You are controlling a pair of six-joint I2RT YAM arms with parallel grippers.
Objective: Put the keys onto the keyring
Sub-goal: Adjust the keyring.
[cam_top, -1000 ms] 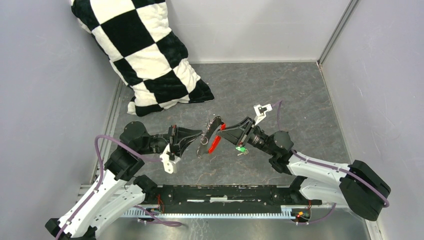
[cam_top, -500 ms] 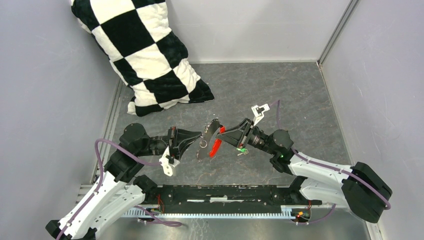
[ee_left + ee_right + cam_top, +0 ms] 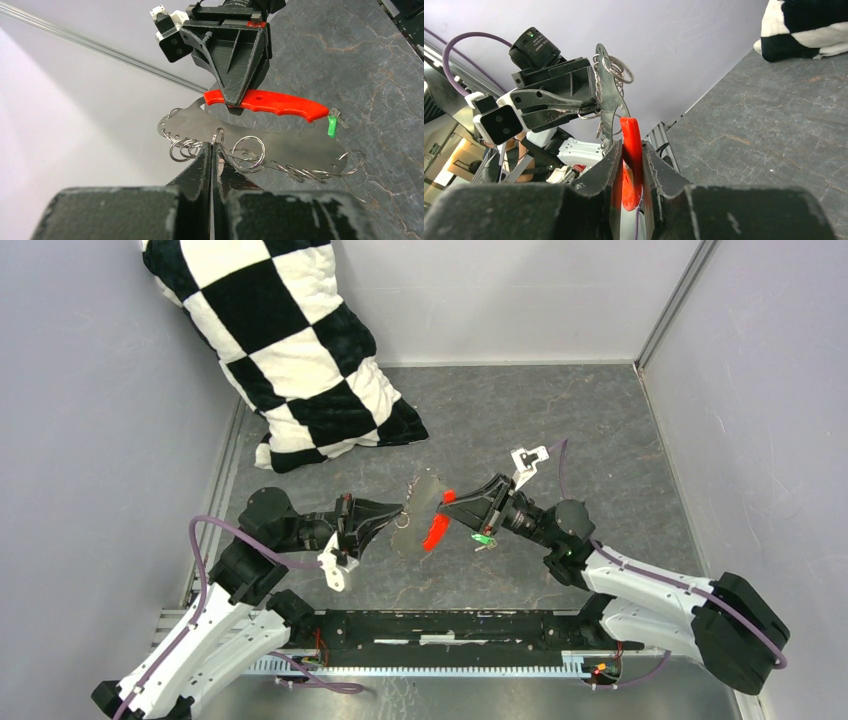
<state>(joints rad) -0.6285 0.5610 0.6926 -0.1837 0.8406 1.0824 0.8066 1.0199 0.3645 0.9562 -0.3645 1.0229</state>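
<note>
The keyring is a flat silvery plate (image 3: 290, 142) with several wire rings along its edge and a red tag (image 3: 270, 103) on top. It hangs in the air between both arms. My left gripper (image 3: 212, 148) is shut on one small ring (image 3: 218, 135) at the plate's lower edge. My right gripper (image 3: 631, 148) is shut on the red tag (image 3: 630, 132), one finger on each flat side. A tiny green-headed key (image 3: 331, 127) lies on the floor and shows below the right gripper (image 3: 447, 502) as a green speck, the key (image 3: 484, 538).
A black-and-white checked pillow (image 3: 290, 350) leans in the far left corner. Grey walls close in on three sides of the grey stone-patterned floor (image 3: 560, 420). The arms' base rail (image 3: 450, 625) runs along the near edge.
The right jaws have closed in on the red tag. The right wrist has turned, and the plate now shows its grey face from above instead of a dark edge.
</note>
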